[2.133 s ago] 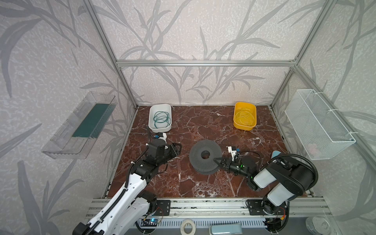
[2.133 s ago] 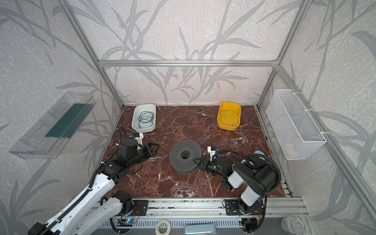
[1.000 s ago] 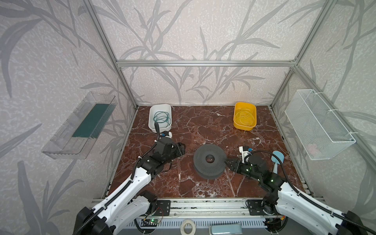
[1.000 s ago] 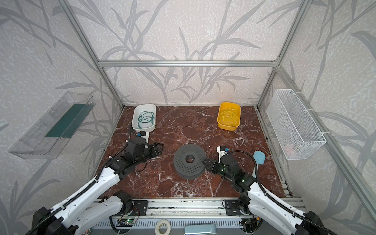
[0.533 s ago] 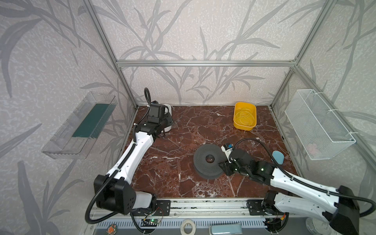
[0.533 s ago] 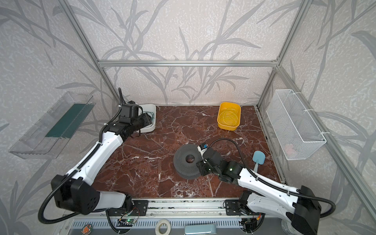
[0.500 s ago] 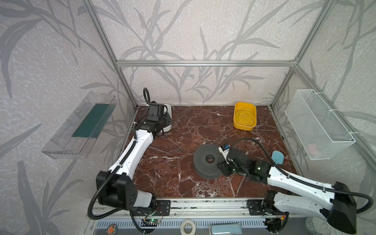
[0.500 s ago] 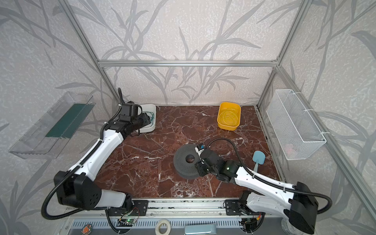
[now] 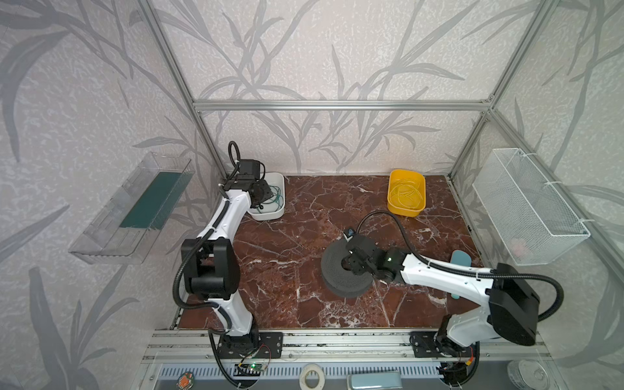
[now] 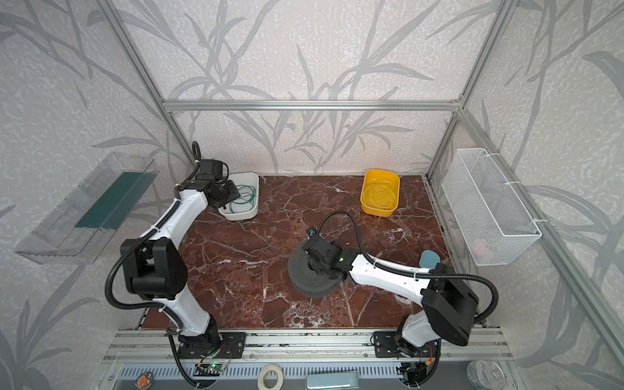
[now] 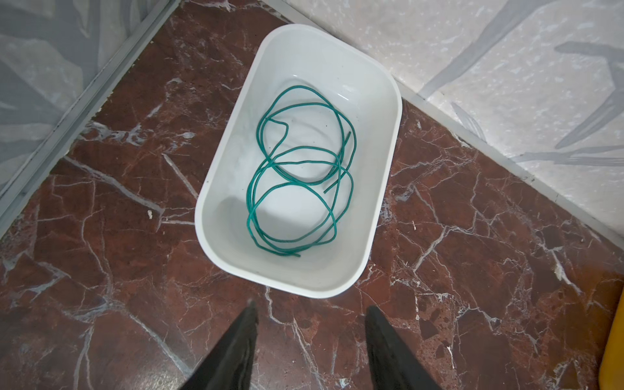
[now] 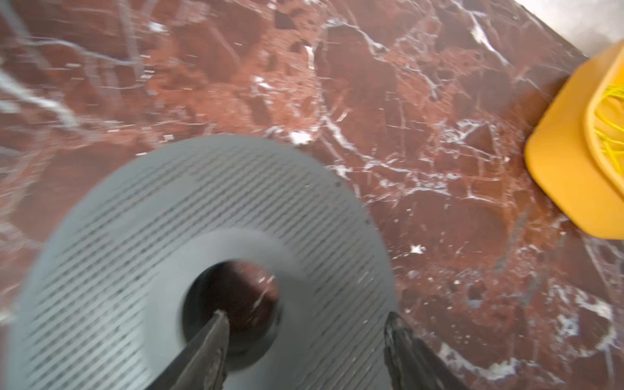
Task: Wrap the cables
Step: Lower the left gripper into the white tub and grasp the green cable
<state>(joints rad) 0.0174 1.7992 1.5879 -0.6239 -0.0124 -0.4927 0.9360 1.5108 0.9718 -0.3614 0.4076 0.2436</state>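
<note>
Jaws on the left arm (image 9: pixel 233 206) stand apart with nothing between them. In the left wrist view its 2 dark fingers (image 11: pixel 236 351) hang over bare red-brown marble tabletop (image 11: pixel 118 202), just short of a white tub (image 11: pixel 374 141). The cables (image 11: pixel 297 175), thin green wires, lie inside that tub in loose overlapping loops, touched by nothing. In both top views the tub sits at the back left corner of the tabletop, and the left arm's head partly covers its left side.

Jaws on the right arm (image 9: pixel 439 273) are also apart. The right wrist view is blurred, but it shows 1 finger (image 12: pixel 209 351) over the middle hole of a grey perforated disc (image 12: pixel 169 219) and the other nearer the disc's outer edge. I cannot tell whether either finger touches the disc. The disc lies flat near the middle of the tabletop. A yellow tub (image 9: pixel 405 202) holding yellow wires (image 12: pixel 607 128) stands at the back right, well apart from both arms.
</note>
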